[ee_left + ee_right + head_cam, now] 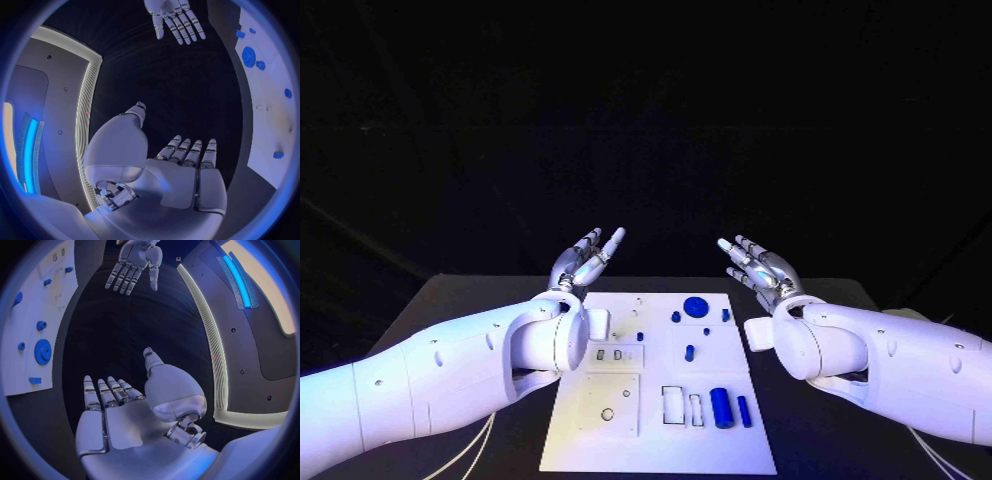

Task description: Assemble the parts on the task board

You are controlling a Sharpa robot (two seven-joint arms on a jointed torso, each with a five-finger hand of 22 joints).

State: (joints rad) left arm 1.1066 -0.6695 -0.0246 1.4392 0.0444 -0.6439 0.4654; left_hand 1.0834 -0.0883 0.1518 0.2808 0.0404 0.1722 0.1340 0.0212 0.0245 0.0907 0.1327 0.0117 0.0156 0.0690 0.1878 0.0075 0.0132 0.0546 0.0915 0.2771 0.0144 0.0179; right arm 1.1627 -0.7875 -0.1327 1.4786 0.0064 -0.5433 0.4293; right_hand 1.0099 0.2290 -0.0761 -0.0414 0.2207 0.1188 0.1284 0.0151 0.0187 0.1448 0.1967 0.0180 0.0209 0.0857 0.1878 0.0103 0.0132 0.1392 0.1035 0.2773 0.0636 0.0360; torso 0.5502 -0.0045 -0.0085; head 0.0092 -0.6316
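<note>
Centrally on the black bench lies the white task board, flat, its long side running away from the robot. Small blue parts rest on it: a round gear-like disc near the far edge, a few little blue pieces just beside that disc, one small blue piece about the middle, and two upright-lying blue bars near the right edge of the near half, next to a pair of white rectangular slots. The left half of the board carries some small holes and recesses; what they are is too fine to tell.

Neither robot hand touches the board or any part. The left robot hand is raised above the far left corner of the board, palm facing inward and fingers spread apart, holding nothing; the left wrist view shows its open palm with the board off to one side. The right robot hand is raised likewise beyond the far right corner, fingers spread and nothing in its grasp, which the right wrist view confirms. The two are well apart from each other, with the board's far end between them.
</note>
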